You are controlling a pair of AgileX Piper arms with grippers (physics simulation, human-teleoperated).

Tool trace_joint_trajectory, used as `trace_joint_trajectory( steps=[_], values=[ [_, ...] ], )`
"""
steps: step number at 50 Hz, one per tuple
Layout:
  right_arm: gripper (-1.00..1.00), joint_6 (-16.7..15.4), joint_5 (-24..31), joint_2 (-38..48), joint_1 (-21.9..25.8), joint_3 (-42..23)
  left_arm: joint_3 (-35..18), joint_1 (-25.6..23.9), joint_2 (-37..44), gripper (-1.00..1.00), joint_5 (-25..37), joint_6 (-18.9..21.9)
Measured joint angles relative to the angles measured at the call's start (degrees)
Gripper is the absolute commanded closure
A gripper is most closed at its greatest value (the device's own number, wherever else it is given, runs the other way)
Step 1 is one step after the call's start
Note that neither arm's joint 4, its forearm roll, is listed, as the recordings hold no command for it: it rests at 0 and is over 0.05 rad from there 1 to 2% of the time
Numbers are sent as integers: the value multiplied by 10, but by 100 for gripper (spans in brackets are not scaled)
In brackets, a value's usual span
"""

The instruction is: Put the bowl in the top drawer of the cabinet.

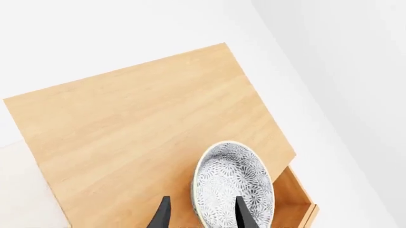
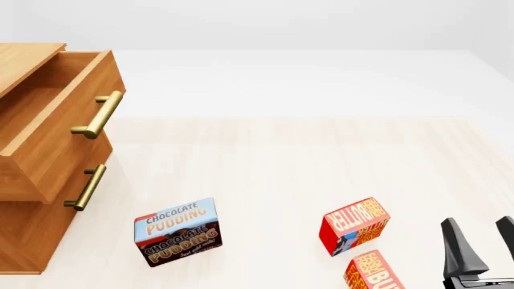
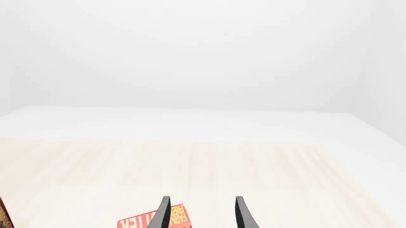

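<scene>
Your left gripper (image 1: 201,216) is above the cabinet (image 1: 140,128), looking down on its top panel. The bowl (image 1: 233,186) stands on edge between the fingers, one finger against its rim and the other over its patterned inside, so I read it as pinched by the rim. That edge grip explains the tilt: the bowl hangs sideways rather than mouth-up. It overlaps the cabinet's top edge, with the pulled-out top drawer (image 1: 297,199) showing just past it at about 4 o'clock in the wrist view. The bowl looks short of the opening, not yet over it. In the front view the top drawer (image 2: 56,114) is open at 9 to 10 o'clock, brass handle (image 2: 98,114) facing out, lower drawer (image 2: 40,229) shut; neither the left arm nor the bowl appears there. Your right gripper (image 2: 486,241) is parked low at 5 o'clock, fingers apart, holding nothing, well clear of the drawer path. Boxes on the desk (image 2: 321,162): chocolate pudding box (image 2: 177,232) at 7 o'clock, two red butter boxes (image 2: 355,224) near the right gripper. Likely next step: carry the bowl out over the drawer cavity, then lower it before release. Dropped from the tilt, it may roll or catch the drawer wall.
</scene>
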Motion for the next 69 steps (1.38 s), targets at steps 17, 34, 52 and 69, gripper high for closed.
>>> trace_joint_trajectory(
  steps=[17, 34, 52, 69],
  values=[
    [-100, 1, -2, 0, 2, 0, -23, -4, -28, -100, 39, 16],
    [-100, 2, -3, 0, 3, 0, -17, -33, -72, -100, 67, 17],
    [-100, 2, -5, 0, 4, 0, 11, -82, -113, -100, 82, 8],
    [-100, 2, -6, 0, 5, 0, 43, -140, -153, -100, 91, -20]
  ],
)
